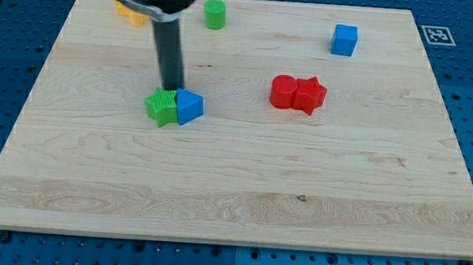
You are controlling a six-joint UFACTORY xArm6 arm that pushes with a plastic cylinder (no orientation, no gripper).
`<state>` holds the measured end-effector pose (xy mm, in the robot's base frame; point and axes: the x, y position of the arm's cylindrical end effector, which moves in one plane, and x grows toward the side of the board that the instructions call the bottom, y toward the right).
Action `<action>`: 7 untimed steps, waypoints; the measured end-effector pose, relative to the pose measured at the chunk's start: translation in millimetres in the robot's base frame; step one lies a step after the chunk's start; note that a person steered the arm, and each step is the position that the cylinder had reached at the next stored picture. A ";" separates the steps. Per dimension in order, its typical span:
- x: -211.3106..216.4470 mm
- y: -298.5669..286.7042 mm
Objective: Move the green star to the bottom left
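**A:** Where is the green star (162, 107) sitting right now?

**B:** It is lying left of the board's middle, touching a blue block (190, 107) on its right side. It is not sitting in the bottom left corner of the wooden board (239, 208); a wide stretch of bare wood is lying between it and that corner.

**A:** And your tip?

**B:** My tip (173, 89) is resting just above the seam where the star and the blue block are meeting, on their top side in the view. It is only a plain rod, so it is holding nothing and has nothing to open or close.

**A:** So how far along are you?

**B:** I am judging the task as barely started. Most of the travel down and to the left is remaining, and the blue block may be getting dragged along.

**A:** Anything else nearby?

**B:** The two red blocks (298, 93), the blue cube (344, 40), the green cylinder (215, 14) and an orange block (130, 13) are sitting well apart from that path.
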<state>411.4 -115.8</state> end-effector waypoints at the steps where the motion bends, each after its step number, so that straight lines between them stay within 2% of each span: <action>1: 11.6 -18.4; 2: 30.0 -14.5; 5: 17.7 -8.1; 7: 57.5 47.3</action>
<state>468.8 -68.5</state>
